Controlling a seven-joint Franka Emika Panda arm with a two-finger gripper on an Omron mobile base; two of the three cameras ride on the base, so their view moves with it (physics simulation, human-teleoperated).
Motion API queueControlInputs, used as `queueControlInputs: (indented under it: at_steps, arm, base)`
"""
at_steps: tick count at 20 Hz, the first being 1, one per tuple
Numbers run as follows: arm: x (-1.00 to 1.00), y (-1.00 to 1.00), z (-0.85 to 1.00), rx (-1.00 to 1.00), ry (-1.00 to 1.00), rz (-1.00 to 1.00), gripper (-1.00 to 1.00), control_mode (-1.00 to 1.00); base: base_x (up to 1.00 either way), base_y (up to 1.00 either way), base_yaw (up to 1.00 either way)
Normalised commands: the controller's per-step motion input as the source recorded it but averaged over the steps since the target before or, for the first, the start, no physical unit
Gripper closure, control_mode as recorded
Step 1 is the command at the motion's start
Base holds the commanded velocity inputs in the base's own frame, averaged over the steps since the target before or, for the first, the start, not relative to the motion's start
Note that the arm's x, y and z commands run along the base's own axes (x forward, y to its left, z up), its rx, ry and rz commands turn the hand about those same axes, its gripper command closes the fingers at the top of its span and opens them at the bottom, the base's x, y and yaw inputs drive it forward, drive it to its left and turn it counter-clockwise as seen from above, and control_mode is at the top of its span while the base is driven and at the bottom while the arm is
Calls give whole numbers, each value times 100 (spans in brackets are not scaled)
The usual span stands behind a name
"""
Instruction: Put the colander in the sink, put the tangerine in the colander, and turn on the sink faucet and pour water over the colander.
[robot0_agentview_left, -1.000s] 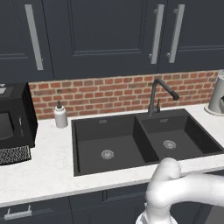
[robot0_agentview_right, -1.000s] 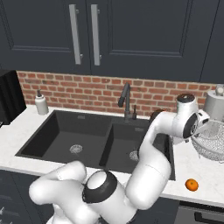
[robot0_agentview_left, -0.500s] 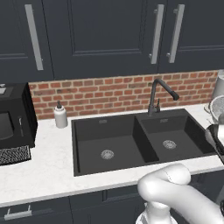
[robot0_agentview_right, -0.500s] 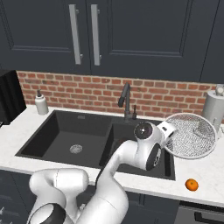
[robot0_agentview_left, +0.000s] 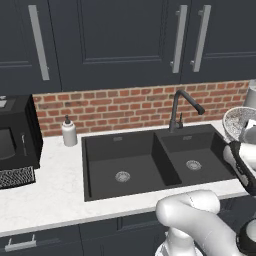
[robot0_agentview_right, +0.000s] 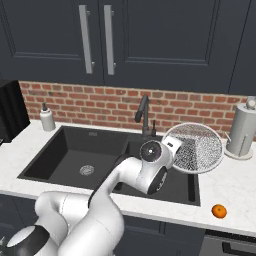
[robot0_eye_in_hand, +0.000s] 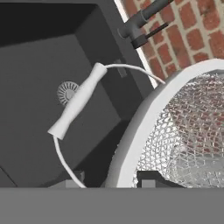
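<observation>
Left base view: the sink (robot0_agentview_left: 150, 165) lay across the centre of the frame, both basins bare down to their drains, with white desk (robot0_agentview_left: 50, 192) running along its left and near edges. The sink faucet (robot0_agentview_left: 181, 109) stood at the back edge between the basins, spout angled to the right. The colander (robot0_agentview_left: 239, 123) showed at the right edge of the frame, partly cut off, above the desk to the right of the sink. A soap bottle (robot0_agentview_left: 69, 132) stood upper left of the sink, close to it.

Right base view: the colander (robot0_agentview_right: 196, 148) was held tilted, its open face toward the camera, above the right basin's far right corner and clear of the sink (robot0_agentview_right: 75, 157) rim. The tangerine (robot0_agentview_right: 218, 211) sat on the desk at lower right, near the front edge, well apart from the colander. A paper towel roll (robot0_agentview_right: 243, 132) stood just right of the colander.

Hand view: the gripper (robot0_eye_in_hand: 111, 181) had its jaws set narrow on the colander's (robot0_eye_in_hand: 183, 127) white rim. Its wire handle (robot0_eye_in_hand: 78, 107) hung over the open basin at left.
</observation>
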Motion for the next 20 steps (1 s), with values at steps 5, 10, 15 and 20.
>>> queueControlInputs:
  at_steps: [5,10,15,20]
  arm:
    - [10,0,1,0,13,5,100,-100]
    - [0,1,0,0,5,11,100,-100]
    - [-17,13,0,0,11,27,100,-100]
    - [-18,32,-3,0,10,31,100,-100]
  base:
    - [0,0,0]
    - [0,0,0]
    - [0,0,0]
    - [0,0,0]
